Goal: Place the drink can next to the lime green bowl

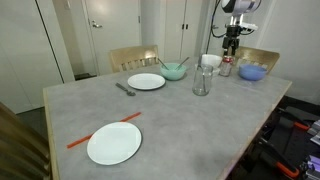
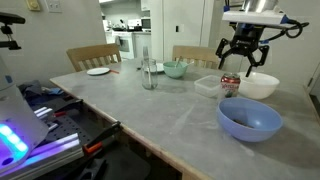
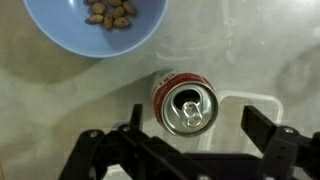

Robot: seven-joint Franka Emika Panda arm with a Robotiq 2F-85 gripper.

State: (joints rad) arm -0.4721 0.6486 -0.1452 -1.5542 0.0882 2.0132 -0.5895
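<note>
Both jaws of the gripper (image 2: 243,67) are held wide apart, nothing grasped, directly above the drink can (image 3: 187,105), evidently so that it can be straddled. The can is stood upright beside the light blue bowl (image 3: 95,25), well apart from the lime green bowl (image 1: 174,71), where it is wanted.

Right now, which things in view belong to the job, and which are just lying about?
Job: drink can; lime green bowl; hand, open above the can.
Lying about: blue bowl; clear glass; white bowl; white plates; spoon.
</note>
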